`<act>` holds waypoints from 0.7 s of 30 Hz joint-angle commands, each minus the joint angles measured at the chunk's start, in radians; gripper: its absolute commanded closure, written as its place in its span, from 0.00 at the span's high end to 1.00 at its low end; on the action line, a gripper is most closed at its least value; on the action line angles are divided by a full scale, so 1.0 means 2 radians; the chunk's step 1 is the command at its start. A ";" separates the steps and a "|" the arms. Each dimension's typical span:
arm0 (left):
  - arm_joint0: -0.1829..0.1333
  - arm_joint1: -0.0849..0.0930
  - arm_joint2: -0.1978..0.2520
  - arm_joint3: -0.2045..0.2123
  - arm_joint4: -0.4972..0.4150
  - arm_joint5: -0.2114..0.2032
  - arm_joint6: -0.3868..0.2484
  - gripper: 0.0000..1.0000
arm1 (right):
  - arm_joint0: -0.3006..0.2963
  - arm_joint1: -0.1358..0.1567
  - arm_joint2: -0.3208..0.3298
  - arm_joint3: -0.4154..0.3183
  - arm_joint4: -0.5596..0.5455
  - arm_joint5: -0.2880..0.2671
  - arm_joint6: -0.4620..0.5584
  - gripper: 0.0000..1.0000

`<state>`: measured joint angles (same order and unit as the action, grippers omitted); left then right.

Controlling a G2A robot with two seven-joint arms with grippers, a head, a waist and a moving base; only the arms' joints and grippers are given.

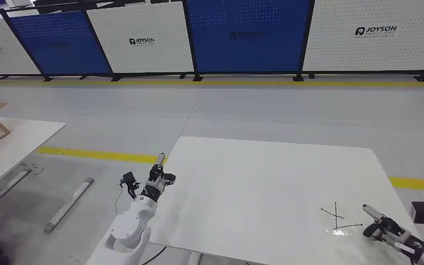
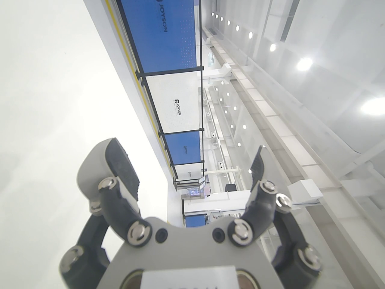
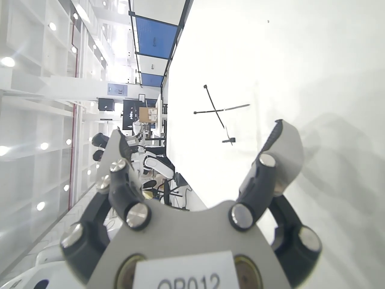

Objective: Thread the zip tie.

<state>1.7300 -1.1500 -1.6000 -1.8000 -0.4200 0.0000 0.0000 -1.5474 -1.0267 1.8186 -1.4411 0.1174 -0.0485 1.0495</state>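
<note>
- Counting at least two black zip ties (image 3: 215, 110), we find them crossed flat on the white table (image 1: 265, 192), near its right near corner. A third black zip tie, about as long, lies beside them.
- Handling, in our judgement: very light, thin, springy plastic, not fragile. It looks smooth enough to skid or flick away when a pad presses one end.
- Hold, in our judgement: pinch one tie near its small head (image 3: 205, 86) with one gripper and take the tapered tail in the other. Lift clear of the crossing so the second tie is not dragged along.
- Right gripper (image 3: 198, 129): fingers spread wide with nothing between them, just beside the ties at the table's right edge.
- Left gripper (image 2: 186, 151): fingers likewise spread and empty, by the table's left edge, well apart from the ties.
- Room: we see broad bare tabletop between the two arms for bringing head and tail together.
- Edges: the ties sit close to the near and right edges, so a nudged tie could slide off.
</note>
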 commanded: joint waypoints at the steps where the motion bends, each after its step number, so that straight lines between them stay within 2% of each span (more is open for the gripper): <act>1: 0.000 0.000 0.000 0.000 0.000 0.000 0.000 1.00 | 0.000 0.000 0.000 0.000 0.000 0.000 0.000 1.00; 10: 0.000 0.000 0.000 0.000 0.000 0.000 0.000 1.00 | -0.003 0.002 -0.004 0.007 -0.008 0.008 -0.013 1.00; 12: 0.000 0.000 0.000 0.000 0.000 0.000 0.000 1.00 | -0.004 0.003 -0.004 0.010 -0.010 0.007 -0.014 0.85; 13: 0.000 0.000 0.000 0.000 0.000 0.000 0.000 1.00 | -0.005 0.003 -0.004 0.011 -0.010 0.007 -0.014 0.61; 14: 0.000 0.000 0.000 0.000 0.000 0.000 0.000 1.00 | -0.005 0.004 -0.004 0.012 -0.010 0.006 -0.014 0.46; 16: 0.000 0.000 0.000 0.000 0.000 0.000 0.000 1.00 | -0.006 0.005 -0.004 0.014 -0.009 0.003 -0.012 0.41; 17: 0.000 0.000 0.000 0.000 0.000 0.000 0.000 1.00 | -0.007 0.005 -0.004 0.014 -0.008 0.001 -0.011 0.35; 21: 0.000 0.000 0.000 0.000 0.000 0.000 0.000 1.00 | -0.008 0.007 -0.003 0.019 0.001 -0.005 -0.001 0.36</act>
<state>1.7300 -1.1500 -1.6000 -1.8000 -0.4200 0.0000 0.0000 -1.5629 -1.0136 1.8125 -1.4057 0.1174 -0.0578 1.0461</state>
